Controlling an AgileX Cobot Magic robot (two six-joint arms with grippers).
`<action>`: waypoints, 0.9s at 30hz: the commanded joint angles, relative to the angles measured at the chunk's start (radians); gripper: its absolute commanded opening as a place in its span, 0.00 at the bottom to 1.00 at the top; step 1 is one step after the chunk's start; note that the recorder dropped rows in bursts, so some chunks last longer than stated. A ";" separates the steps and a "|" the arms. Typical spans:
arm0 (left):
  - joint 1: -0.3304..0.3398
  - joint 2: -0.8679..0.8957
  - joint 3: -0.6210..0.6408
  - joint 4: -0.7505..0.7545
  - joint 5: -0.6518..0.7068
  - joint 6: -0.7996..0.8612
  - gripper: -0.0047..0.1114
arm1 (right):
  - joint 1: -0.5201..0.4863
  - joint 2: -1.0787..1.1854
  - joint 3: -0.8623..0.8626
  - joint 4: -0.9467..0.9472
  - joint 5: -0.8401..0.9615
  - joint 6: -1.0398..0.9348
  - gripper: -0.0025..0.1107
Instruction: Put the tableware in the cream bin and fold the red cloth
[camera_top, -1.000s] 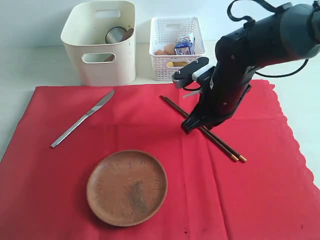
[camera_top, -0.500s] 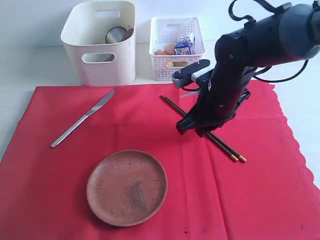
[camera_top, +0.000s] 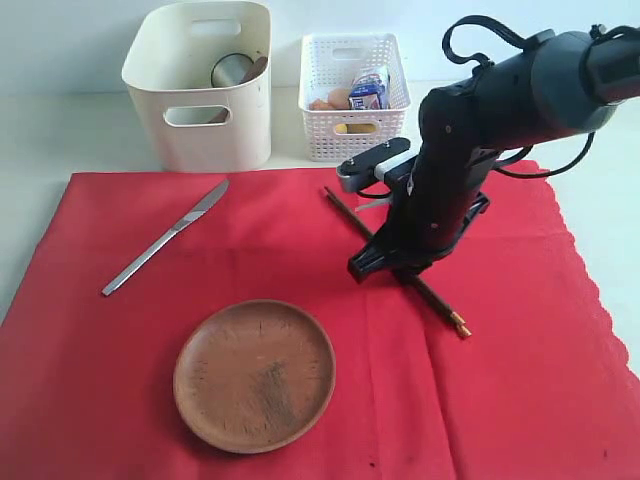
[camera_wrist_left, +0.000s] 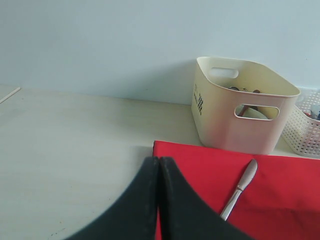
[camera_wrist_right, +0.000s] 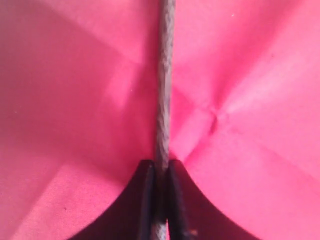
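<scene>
The red cloth (camera_top: 520, 400) lies spread flat on the table. My right gripper (camera_top: 385, 265) is down on it, shut on the dark chopsticks (camera_top: 436, 300), which run diagonally under the arm. In the right wrist view the chopsticks (camera_wrist_right: 164, 75) pass between the jaws of the right gripper (camera_wrist_right: 160, 170). A silver table knife (camera_top: 165, 250) lies at the cloth's back left and a round brown plate (camera_top: 254, 375) at the front. The cream bin (camera_top: 215, 140) holds a steel cup (camera_top: 230, 70). My left gripper (camera_wrist_left: 159, 162) is shut with nothing in it, beside the cloth's corner (camera_wrist_left: 170, 150).
A white lattice basket (camera_top: 352, 130) next to the bin holds a milk carton (camera_top: 370, 88) and some food. The left wrist view shows the bin (camera_wrist_left: 220, 125), the knife (camera_wrist_left: 240, 187) and bare table (camera_wrist_left: 75, 140) left of the cloth.
My right gripper opened, shifted a little left and down, and closed on the chopsticks. The chopsticks' near tips have slid slightly leftward.
</scene>
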 joint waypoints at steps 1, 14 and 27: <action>0.001 -0.007 0.000 -0.008 0.001 0.000 0.06 | -0.004 -0.055 -0.012 -0.016 0.061 -0.009 0.02; 0.001 -0.007 0.000 -0.008 0.001 0.000 0.06 | -0.004 -0.092 -0.012 -0.016 0.059 -0.005 0.02; 0.001 -0.007 0.000 -0.008 0.001 0.000 0.06 | -0.004 0.034 -0.012 -0.022 0.057 0.009 0.03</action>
